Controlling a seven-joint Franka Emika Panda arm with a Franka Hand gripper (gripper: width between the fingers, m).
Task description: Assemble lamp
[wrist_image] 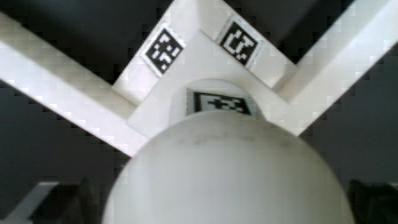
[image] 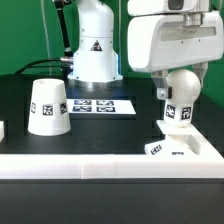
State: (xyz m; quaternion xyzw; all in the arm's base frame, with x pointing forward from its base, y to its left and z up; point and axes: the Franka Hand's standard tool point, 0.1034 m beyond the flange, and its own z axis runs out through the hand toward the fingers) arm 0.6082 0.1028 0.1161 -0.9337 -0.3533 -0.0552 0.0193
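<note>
The white bulb stands upright on the flat base at the exterior view's right, tags on both. My gripper hangs over it, open, its fingers down at either side of the round head. In the wrist view the bulb fills the middle, and a dark gap shows between it and each finger, so nothing is gripped. The base lies beyond the bulb, tucked into a corner. The cone-shaped shade stands alone at the exterior view's left.
A white raised rail runs along the front and turns back at the right, forming the corner that holds the base. The marker board lies flat mid-table. The white robot pedestal stands behind it.
</note>
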